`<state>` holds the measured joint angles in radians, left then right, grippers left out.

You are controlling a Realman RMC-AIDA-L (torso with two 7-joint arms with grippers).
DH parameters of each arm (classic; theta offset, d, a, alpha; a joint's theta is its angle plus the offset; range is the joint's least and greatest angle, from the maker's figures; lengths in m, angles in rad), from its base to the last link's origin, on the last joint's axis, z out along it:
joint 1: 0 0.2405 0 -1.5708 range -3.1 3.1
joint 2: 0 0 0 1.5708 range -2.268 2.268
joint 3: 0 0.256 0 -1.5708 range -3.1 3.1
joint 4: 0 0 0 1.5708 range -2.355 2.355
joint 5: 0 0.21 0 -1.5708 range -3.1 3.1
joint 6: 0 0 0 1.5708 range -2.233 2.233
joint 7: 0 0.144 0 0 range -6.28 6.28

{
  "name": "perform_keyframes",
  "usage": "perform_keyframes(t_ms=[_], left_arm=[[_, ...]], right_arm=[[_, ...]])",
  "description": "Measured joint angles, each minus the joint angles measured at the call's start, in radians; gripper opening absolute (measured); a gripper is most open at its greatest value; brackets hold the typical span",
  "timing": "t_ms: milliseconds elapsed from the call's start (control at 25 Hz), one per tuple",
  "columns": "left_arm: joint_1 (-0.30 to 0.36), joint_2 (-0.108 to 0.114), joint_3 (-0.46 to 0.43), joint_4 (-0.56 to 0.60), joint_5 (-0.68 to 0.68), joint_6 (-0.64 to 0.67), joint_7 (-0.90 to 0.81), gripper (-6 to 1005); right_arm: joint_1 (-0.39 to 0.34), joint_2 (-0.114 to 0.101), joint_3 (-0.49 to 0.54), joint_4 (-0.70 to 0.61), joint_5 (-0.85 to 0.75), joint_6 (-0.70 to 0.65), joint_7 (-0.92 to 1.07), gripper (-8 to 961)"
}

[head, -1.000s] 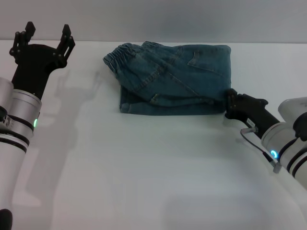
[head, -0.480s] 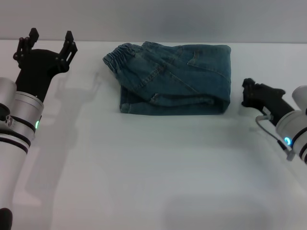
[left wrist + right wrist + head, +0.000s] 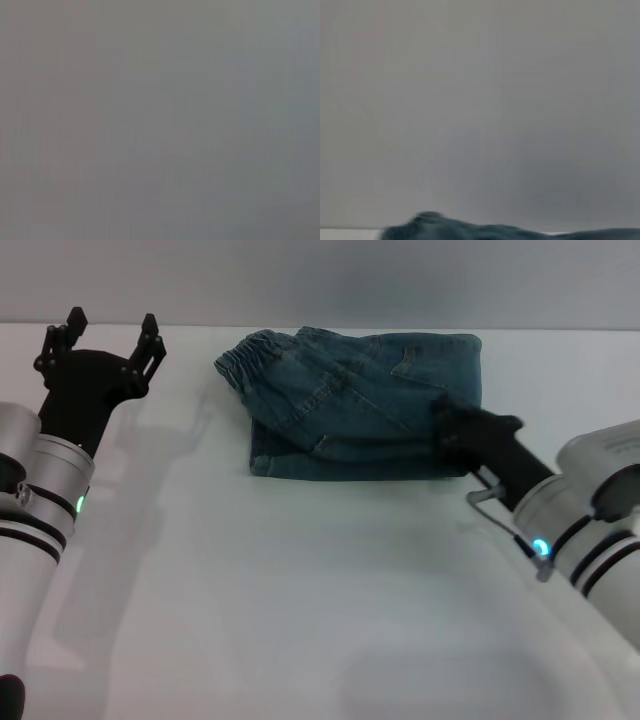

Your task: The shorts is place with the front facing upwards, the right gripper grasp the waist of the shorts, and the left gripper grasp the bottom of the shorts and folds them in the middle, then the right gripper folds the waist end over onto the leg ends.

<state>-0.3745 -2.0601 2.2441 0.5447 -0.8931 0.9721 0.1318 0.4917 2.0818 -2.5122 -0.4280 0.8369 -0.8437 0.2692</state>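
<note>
Folded blue denim shorts in the upper centre of the head view, a compact rectangle lying flat on the white table; gathered, ruched elastic waistband at the upper left corner of the bundle; straight hemmed edge along the bottom of the bundle, nearest the camera; stitched seams and a pocket line running diagonally across the top layer; denim matte and slightly rumpled, darker teal along the folds. Right gripper black, blunt and angular, at the lower right corner of the shorts, overlapping the denim there and hiding that corner; cannot tell whether clenched or released, nor whether touching the cloth; behind it a grey cylindrical forearm with a black band and a small blue light, reaching in from the lower right of the frame. Left gripper in the upper left of the frame, well apart from the shorts, black fingers spread wide and pointing up, holding nothing; silver forearm with a green light below it. Smooth, plain table surface with soft shadows. Right wrist view: a low strip of blue denim along the bottom edge under a plain grey wall. Left wrist view: flat grey only.
</note>
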Motion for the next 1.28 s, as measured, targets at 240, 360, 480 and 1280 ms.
perform_keyframes(t_ms=[240, 360, 480, 1280], left_arm=[[-0.004, 0.0, -0.004, -0.006, 0.0, -0.005, 0.0, 829], [-0.007, 0.0, -0.009, -0.012, 0.0, -0.006, 0.0, 829], [-0.005, 0.0, -0.01, -0.014, 0.0, -0.004, 0.0, 829], [-0.036, 0.0, -0.035, -0.09, 0.0, 0.013, -0.002, 829]], right_arm=[[0.002, 0.002, -0.001, -0.043, -0.018, 0.119, 0.034, 33], [0.009, 0.0, 0.006, -0.019, -0.017, 0.155, 0.076, 35], [0.024, -0.003, 0.012, 0.018, -0.016, 0.164, 0.115, 37], [-0.011, 0.002, 0.057, -0.085, -0.22, -0.002, 0.046, 51]])
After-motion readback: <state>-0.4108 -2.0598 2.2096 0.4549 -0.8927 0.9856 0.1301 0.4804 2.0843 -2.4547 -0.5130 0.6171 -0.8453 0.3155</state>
